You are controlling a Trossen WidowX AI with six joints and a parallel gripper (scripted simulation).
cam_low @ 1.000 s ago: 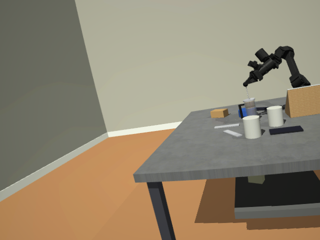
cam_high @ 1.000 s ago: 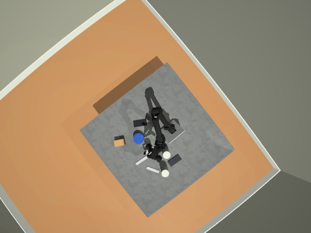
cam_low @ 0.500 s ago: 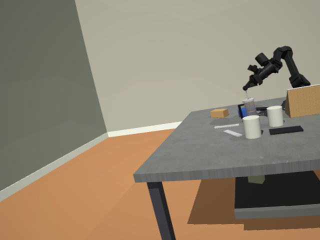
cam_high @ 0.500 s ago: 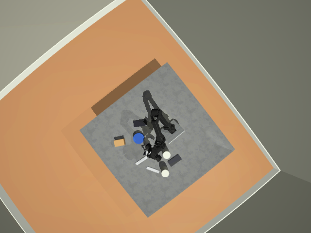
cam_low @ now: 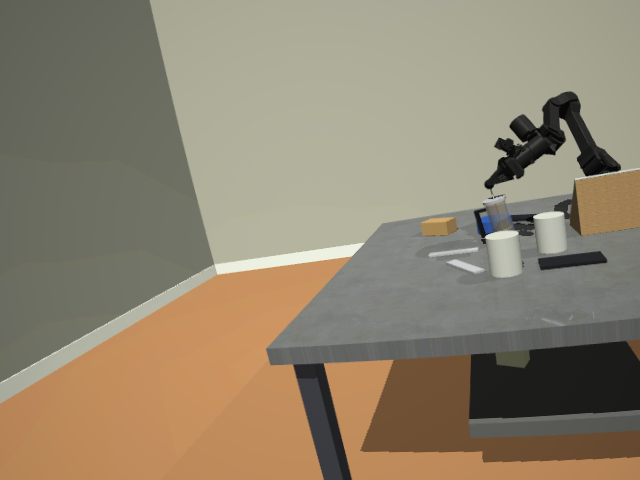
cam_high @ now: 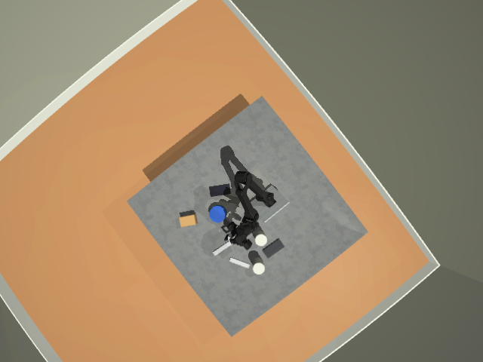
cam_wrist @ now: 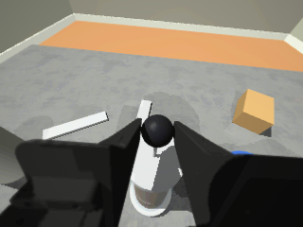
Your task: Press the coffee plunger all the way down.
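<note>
Clear glass coffee press [cam_low: 498, 215], brown liquid inside, tilted. Black gripper [cam_wrist: 157, 137] pinches its black ball plunger knob [cam_wrist: 157, 130]. Two cream cylinders [cam_low: 503, 253]; two white strips [cam_low: 453, 252].

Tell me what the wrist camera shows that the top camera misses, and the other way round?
Only the wrist view shows the black knob clamped between the gripper fingers, above the coffee press. Only the top view shows the whole arm, two white cylinders and dark slabs. Both show the tan block and white strips on the grey table.
</note>
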